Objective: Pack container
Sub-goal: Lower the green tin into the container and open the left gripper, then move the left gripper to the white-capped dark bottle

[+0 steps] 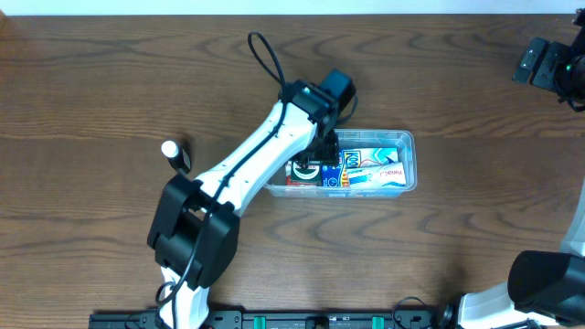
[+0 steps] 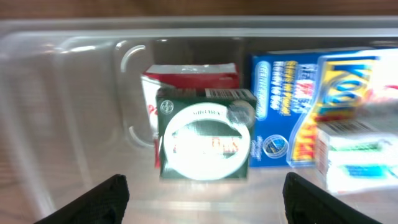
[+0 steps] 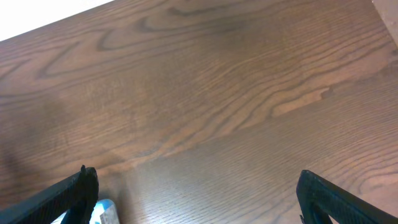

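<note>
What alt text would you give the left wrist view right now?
The open left gripper hangs over the clear container, fingers apart and holding nothing. Inside lie a green packet partly covering a red-and-white packet, and a blue box to their right, partly blurred.

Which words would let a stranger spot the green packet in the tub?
On the wooden table, find the clear container under the left arm. Toward its left end, the green packet overlaps a red packet, beside the blue box. Only it is green with a big white ring on its face.
</note>
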`<state>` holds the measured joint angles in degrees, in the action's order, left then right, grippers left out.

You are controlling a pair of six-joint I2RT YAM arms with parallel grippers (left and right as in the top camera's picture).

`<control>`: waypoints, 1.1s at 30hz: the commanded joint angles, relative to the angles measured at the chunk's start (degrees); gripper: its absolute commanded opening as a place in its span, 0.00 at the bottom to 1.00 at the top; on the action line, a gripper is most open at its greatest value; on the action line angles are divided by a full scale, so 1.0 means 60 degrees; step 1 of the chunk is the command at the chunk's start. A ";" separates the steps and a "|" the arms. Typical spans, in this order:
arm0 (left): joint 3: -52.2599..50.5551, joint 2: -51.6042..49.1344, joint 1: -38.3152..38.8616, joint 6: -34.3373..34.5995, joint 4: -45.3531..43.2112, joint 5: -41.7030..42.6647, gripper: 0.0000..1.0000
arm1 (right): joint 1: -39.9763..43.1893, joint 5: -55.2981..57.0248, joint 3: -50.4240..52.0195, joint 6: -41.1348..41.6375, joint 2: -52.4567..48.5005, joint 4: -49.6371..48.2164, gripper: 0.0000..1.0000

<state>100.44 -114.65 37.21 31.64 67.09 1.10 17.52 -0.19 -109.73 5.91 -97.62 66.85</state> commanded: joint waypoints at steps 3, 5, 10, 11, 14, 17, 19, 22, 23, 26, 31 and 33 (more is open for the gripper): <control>0.1701 0.1035 -0.0463 -0.1045 0.1056 -0.0051 0.87 | 0.0007 0.0062 -0.0087 0.0117 0.0087 0.0033 0.99; 0.2080 0.1275 -0.0929 -0.1665 0.1501 -0.0076 0.90 | 0.0007 0.0062 -0.0087 0.0117 0.0087 0.0033 0.99; 0.2299 0.1581 -0.2860 -0.2565 0.2823 -0.0124 0.93 | 0.0007 0.0062 -0.0087 0.0120 0.0087 0.0033 0.99; 0.2288 0.1566 -0.3377 -0.2594 0.3093 -0.0120 0.93 | 0.0007 0.0062 -0.0087 0.0117 0.0087 0.0033 0.99; 0.2142 0.1468 -0.4594 -0.2594 0.3428 -0.0113 0.93 | 0.0007 0.0062 -0.0087 0.0120 0.0087 0.0033 0.99; 0.1891 0.1351 -0.5391 -0.2594 0.3424 -0.0109 0.93 | 0.0007 0.0062 -0.0087 0.0117 0.0087 0.0033 0.99; 0.1632 0.1242 -0.5708 -0.2590 0.3388 -0.0113 0.93 | 0.0007 0.0062 -0.0087 0.0117 0.0087 0.0033 0.99; 0.1013 0.1155 -0.5967 -0.2674 0.3144 -0.0127 0.93 | 0.0007 0.0062 -0.0087 0.0117 0.0087 0.0033 0.99; 0.0812 0.1137 -0.6047 -0.2747 0.3038 -0.0127 0.93 | 0.0007 0.0062 -0.0087 0.0117 0.0087 0.0033 0.99; 0.0182 0.1129 -0.6353 -0.2816 0.2623 -0.0120 0.93 | 0.0007 0.0062 -0.0087 0.0117 0.0087 0.0033 0.99; -0.0845 0.1129 -0.6892 -0.2951 0.1851 -0.0113 0.93 | 0.0007 0.0062 -0.0087 0.0120 0.0087 0.0033 0.99; -0.1297 0.1129 -0.6972 -0.2994 0.1421 -0.0098 0.93 | 0.0007 0.0062 -0.0087 0.0120 0.0087 0.0033 0.99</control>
<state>95.42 -107.33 -3.70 14.92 76.86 0.86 17.52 -0.19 -109.73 5.91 -97.62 66.89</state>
